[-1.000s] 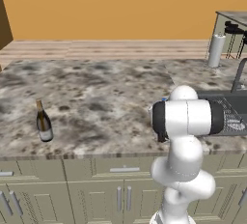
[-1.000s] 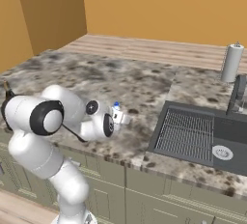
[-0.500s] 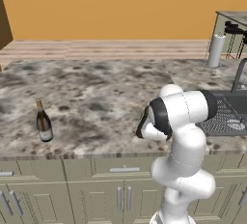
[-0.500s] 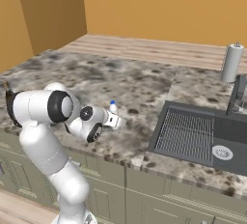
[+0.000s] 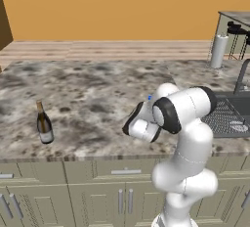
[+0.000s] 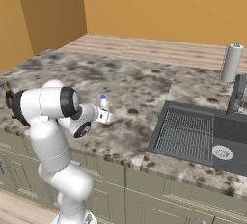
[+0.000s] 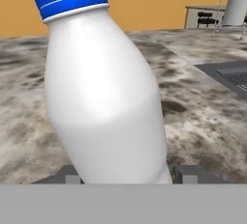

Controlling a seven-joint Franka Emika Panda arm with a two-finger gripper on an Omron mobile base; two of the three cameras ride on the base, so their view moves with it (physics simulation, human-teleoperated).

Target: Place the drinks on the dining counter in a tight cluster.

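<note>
A small pale water bottle (image 7: 106,97) with a blue cap is held over the marbled kitchen counter (image 5: 97,89), slightly tilted in the hand view. My gripper (image 7: 125,175) is shut on its lower body, one fingertip (image 7: 67,175) on each side. The same bottle (image 6: 103,103) rises just above the hand (image 6: 107,117) in the right base view, and its blue cap (image 5: 150,97) peeks over the wrist in the left base view. A dark wine bottle (image 5: 44,124) with a pale label stands upright far to the left. The dining counter (image 5: 234,15) with black stools is at the far right.
A paper towel roll (image 6: 231,63) stands at the back right of the counter. A dark sink (image 6: 202,133) with a ribbed drainer and a faucet (image 6: 236,95) lies to the right of the hand. Beige cabinet drawers (image 5: 73,182) run below the counter's front edge.
The jaws have stayed closed on the water bottle. The arm has moved the hand a little to the left over the counter.
</note>
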